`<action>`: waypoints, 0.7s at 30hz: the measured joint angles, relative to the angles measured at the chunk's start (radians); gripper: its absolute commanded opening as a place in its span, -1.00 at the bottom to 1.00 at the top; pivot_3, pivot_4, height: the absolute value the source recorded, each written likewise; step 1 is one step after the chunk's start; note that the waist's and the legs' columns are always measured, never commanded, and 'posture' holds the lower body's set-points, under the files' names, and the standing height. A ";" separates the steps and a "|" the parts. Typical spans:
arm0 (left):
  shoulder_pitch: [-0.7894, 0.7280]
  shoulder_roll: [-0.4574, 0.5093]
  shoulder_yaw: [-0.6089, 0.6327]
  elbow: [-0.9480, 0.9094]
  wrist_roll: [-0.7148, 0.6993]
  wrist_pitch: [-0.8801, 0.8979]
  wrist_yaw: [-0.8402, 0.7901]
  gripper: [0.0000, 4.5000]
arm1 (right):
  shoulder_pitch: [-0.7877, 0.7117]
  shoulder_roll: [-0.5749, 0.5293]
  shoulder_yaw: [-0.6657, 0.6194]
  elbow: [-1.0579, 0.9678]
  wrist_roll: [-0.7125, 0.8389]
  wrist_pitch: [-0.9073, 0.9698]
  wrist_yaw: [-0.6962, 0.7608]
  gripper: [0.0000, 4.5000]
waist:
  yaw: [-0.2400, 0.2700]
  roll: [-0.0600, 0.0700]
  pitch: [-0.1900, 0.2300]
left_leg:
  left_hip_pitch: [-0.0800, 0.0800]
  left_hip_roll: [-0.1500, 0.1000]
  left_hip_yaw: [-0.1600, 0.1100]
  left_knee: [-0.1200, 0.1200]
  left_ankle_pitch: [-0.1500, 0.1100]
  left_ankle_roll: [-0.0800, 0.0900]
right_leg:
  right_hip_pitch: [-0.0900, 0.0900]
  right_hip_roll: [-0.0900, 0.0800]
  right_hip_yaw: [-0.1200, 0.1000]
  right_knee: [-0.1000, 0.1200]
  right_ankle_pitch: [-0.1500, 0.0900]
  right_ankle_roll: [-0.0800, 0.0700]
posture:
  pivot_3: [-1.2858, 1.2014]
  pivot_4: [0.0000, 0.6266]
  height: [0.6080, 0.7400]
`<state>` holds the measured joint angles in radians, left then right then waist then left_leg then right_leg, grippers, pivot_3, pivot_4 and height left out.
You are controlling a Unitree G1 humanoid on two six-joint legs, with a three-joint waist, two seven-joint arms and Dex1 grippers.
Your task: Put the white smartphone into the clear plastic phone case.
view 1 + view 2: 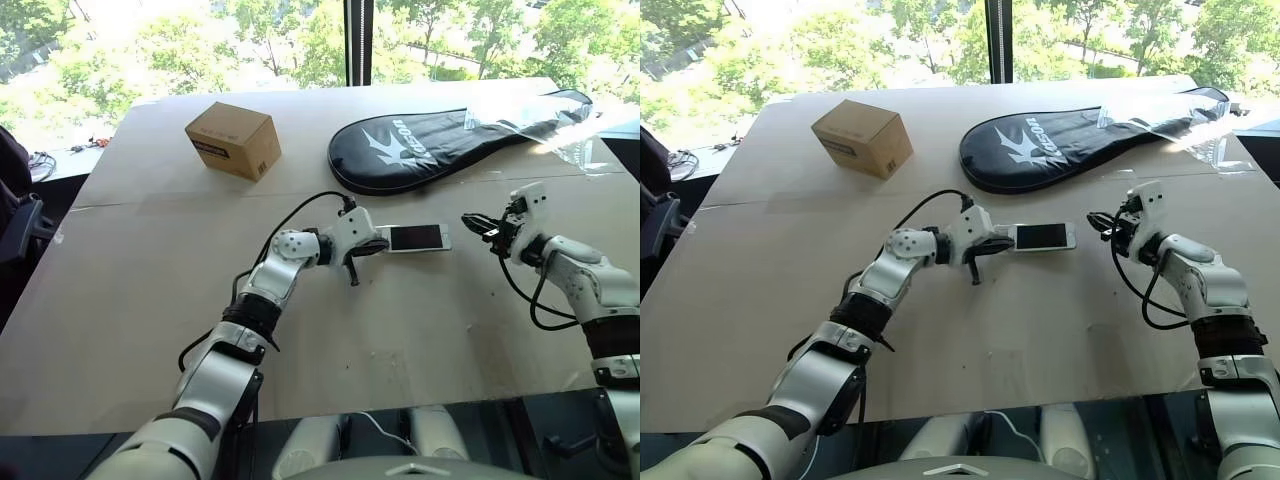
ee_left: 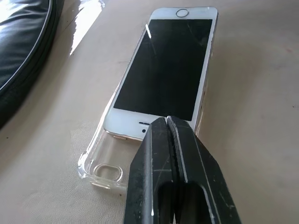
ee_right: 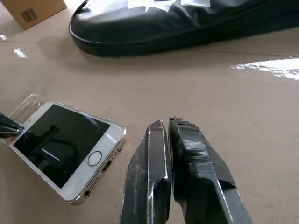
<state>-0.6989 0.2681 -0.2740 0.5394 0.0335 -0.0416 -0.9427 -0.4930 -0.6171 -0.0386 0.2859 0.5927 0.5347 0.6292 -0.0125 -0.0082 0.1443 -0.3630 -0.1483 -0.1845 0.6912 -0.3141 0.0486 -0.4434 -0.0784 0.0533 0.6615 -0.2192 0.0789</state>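
Near the desk's (image 1: 140,300) middle, the white smartphone (image 1: 417,238) lies screen-up, partly seated in the clear plastic phone case (image 2: 100,163). The closed left tool (image 2: 168,122) touches its earpiece end; the closed right tool (image 1: 477,224) hovers nearby, empty. A black racket cover (image 1: 450,140) toward the far edge bears white lettering, unreadable.
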 measured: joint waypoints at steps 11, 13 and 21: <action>-0.087 0.078 0.058 -0.178 -0.047 0.146 -0.020 -1.00 | 0.045 0.020 -0.002 -0.102 -0.054 0.071 0.029 -0.97 | 0.000 0.000 0.000 | -0.004 0.000 0.001 -0.001 0.000 0.000 | -0.004 0.000 0.000 0.000 0.000 0.000 | 0.03 -0.52 1.00; -0.123 0.123 0.077 -0.225 -0.056 0.193 -0.027 -1.00 | 0.045 0.020 -0.003 -0.103 -0.071 0.072 0.031 -0.97 | -0.002 0.000 0.000 | -0.003 0.000 0.001 -0.002 0.000 0.000 | -0.004 0.000 0.001 -0.001 0.000 0.000 | 0.03 -0.52 1.00; -0.082 0.196 0.045 -0.200 0.005 0.296 -0.017 -1.00 | 0.046 0.049 0.000 -0.108 -0.116 0.071 0.038 -0.97 | -0.002 0.000 0.000 | -0.003 0.000 0.001 -0.003 0.000 0.000 | -0.004 0.000 0.000 -0.001 0.000 0.000 | 0.03 -0.52 1.00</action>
<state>-0.7806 0.4642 -0.2291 0.3392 0.0386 0.2546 -0.9596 -0.4474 -0.5684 -0.0389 0.1779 0.4762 0.6058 0.6673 -0.0142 -0.0081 0.1446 -0.3658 -0.1482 -0.1836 0.6885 -0.3140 0.0484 -0.4474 -0.0782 0.0537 0.6606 -0.2192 0.0790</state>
